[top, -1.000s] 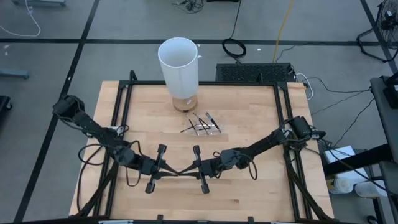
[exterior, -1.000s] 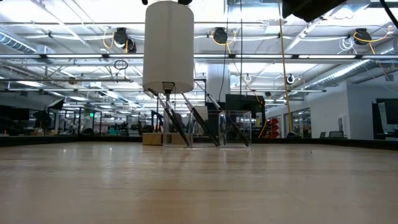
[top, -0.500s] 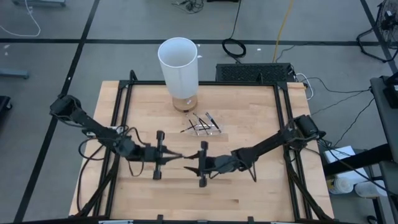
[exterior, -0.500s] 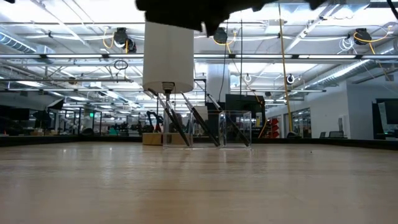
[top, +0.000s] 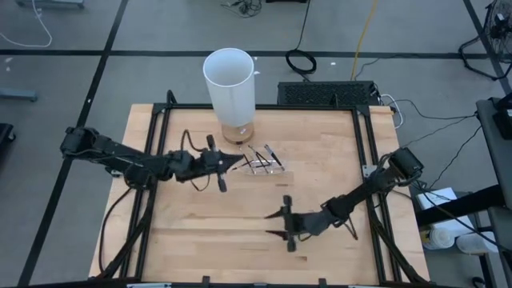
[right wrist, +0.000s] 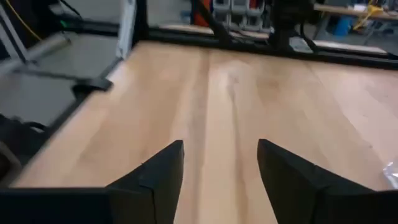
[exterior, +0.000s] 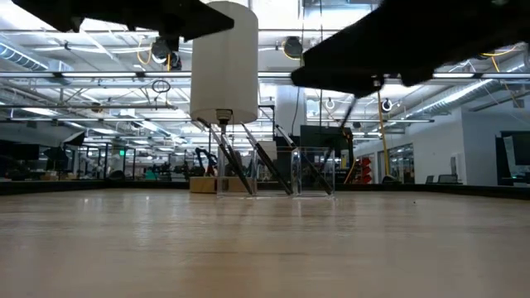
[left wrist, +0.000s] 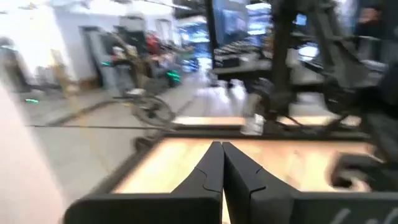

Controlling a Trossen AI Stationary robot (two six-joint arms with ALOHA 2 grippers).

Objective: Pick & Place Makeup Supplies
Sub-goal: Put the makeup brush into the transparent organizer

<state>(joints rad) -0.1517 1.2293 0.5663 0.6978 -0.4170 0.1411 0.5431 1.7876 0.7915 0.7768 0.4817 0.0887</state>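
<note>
Apparently unlabelled, left end effector is pressed together beside makeup supplies; right end effector spread.

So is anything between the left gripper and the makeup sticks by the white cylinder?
Nothing visible: the shut left gripper points at the makeup sticks across bare table; the white cylinder stands off to one side.

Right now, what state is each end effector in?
Left end effector: closed; whether it holds anything cannot be told.
Right end effector: open, empty.
</note>
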